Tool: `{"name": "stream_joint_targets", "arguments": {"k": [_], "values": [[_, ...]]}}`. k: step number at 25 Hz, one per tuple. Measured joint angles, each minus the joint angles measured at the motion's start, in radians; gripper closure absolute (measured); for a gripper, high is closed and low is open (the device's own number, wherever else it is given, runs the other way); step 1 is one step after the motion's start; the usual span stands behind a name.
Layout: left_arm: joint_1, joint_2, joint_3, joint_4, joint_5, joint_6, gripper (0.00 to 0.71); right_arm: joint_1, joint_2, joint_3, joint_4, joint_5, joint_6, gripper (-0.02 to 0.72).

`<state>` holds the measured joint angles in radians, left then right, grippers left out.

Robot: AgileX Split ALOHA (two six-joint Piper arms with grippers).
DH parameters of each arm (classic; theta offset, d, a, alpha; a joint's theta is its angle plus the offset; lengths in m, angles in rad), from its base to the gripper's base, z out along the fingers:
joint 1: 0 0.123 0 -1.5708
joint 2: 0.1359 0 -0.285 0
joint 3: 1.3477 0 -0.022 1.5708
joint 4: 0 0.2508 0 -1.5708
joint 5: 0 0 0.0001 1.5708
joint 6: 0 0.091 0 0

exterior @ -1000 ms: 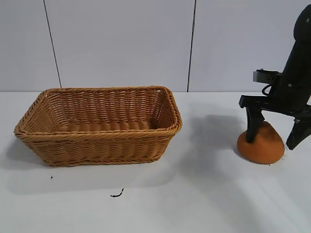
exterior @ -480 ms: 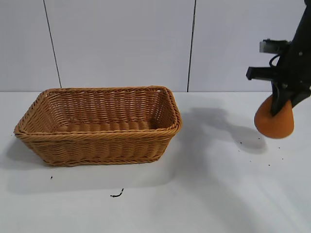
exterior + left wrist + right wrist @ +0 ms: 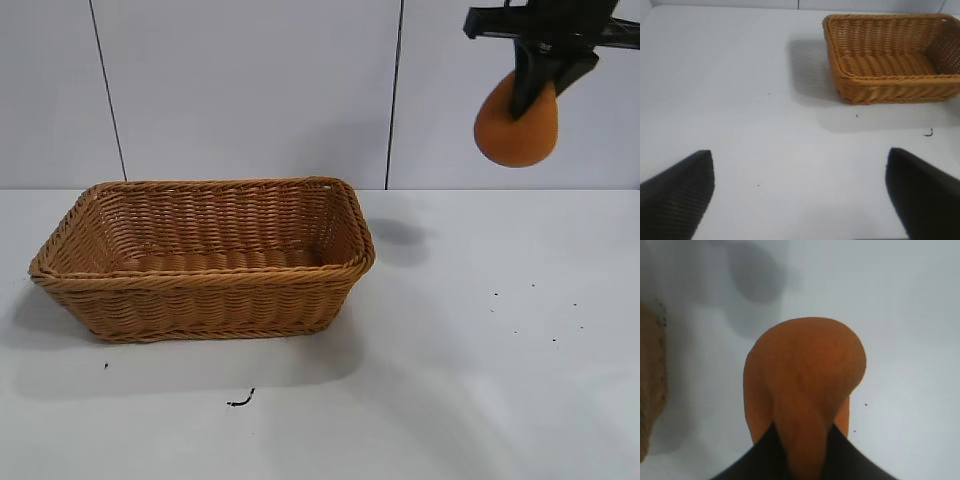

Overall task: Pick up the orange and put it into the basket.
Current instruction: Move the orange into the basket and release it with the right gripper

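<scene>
My right gripper (image 3: 532, 85) is shut on the orange (image 3: 514, 130) and holds it high above the table, to the right of the basket (image 3: 205, 285). The orange hangs with its knobby top up between the fingers. In the right wrist view the orange (image 3: 805, 370) fills the middle, pinched at its narrow end by the gripper (image 3: 802, 452), and the basket's edge (image 3: 650, 385) shows at one side. My left gripper (image 3: 800, 190) is open and empty above bare table, with the basket (image 3: 890, 87) farther off. The left arm does not show in the exterior view.
The white table (image 3: 470, 380) carries small dark specks (image 3: 240, 400) in front of the basket and at the right. A panelled white wall (image 3: 250, 90) stands behind. The orange's shadow (image 3: 400, 240) falls just right of the basket.
My right gripper has lifted the orange off the table, up and a little to the left. The basket has not moved.
</scene>
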<state>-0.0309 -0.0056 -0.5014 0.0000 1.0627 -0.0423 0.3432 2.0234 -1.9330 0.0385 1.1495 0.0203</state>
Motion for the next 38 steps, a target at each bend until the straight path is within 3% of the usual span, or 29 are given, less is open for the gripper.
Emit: {"name": "stream_joint_targets", "arguments": {"k": [10,17,21,23,25,26,28,30,32,35,38], "values": [[0.0,0.0,0.0,0.0,0.0,0.0,0.044,0.214,0.128,0.0,0.037,-0.174,0.022,0.672],[0.0,0.0,0.0,0.0,0.0,0.0,0.044,0.26,0.261,0.0,0.065,-0.307,0.022,0.672],[0.0,0.0,0.0,0.0,0.0,0.0,0.044,0.263,0.293,0.0,0.09,-0.321,0.022,0.66],[0.0,0.0,0.0,0.0,0.0,0.0,0.044,0.263,0.293,0.0,0.09,-0.322,0.022,0.583],[0.0,0.0,0.0,0.0,0.0,0.0,0.044,0.263,0.291,0.0,0.091,-0.321,0.022,0.401],[0.0,0.0,0.0,0.0,0.0,0.0,0.044,0.263,0.291,0.0,0.091,-0.321,0.022,0.401],[0.0,0.0,0.0,0.0,0.0,0.0,0.044,0.263,0.288,-0.009,0.093,-0.31,0.014,0.19],[0.0,0.0,0.0,0.0,0.0,0.0,0.044,0.263,0.286,-0.043,0.093,-0.261,0.003,0.073],[0.0,0.0,0.0,0.0,0.0,0.0,0.044,0.263,0.286,-0.133,0.058,-0.154,0.011,0.026],[0.0,0.0,0.0,0.0,0.0,0.0,0.044,0.26,0.282,-0.253,-0.024,-0.025,0.039,0.015],[0.0,0.0,0.0,0.0,0.0,0.0,0.044,0.227,0.272,-0.322,-0.048,0.044,0.063,0.009]]}}
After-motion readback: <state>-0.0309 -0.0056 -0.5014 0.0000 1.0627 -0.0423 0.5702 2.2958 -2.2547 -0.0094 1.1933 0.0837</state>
